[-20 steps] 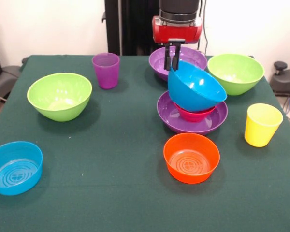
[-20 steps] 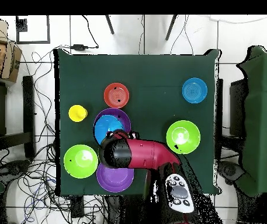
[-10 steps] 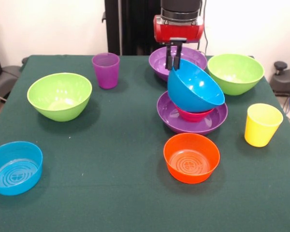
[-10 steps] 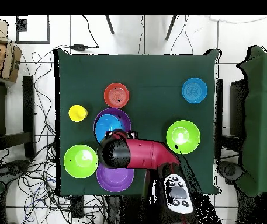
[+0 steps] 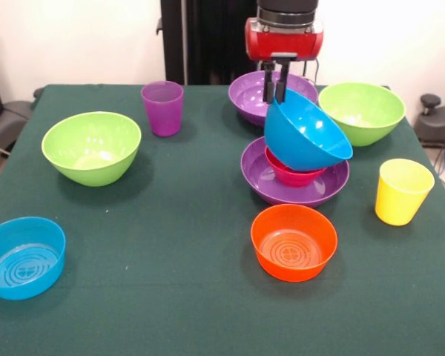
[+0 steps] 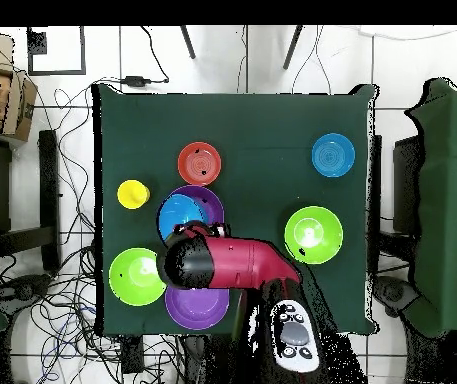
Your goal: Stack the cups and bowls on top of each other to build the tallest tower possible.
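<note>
My gripper [image 5: 275,95] is shut on the far rim of the large blue bowl [image 5: 308,133], which is tilted with its opening facing toward the camera and to the right. The bowl's underside sits right over the small red-pink bowl [image 5: 291,175]. That bowl rests inside a wide purple bowl [image 5: 261,178], the base of the tower. I cannot tell whether blue and red-pink touch. In the overhead view the arm [image 6: 222,265] hides the gripper, and the blue bowl [image 6: 179,215] shows over the purple base [image 6: 213,200].
Around the tower stand a second purple bowl [image 5: 246,94], two lime green bowls [image 5: 91,147] [image 5: 361,111], an orange bowl [image 5: 293,241] and a small blue bowl [image 5: 22,256]. There is also a purple cup [image 5: 162,107] and a yellow cup [image 5: 403,190].
In the front view the gripper has shifted a little to the right and slightly up, carrying the blue bowl with it. The bowl is now tilted a little more steeply over the red-pink bowl.
</note>
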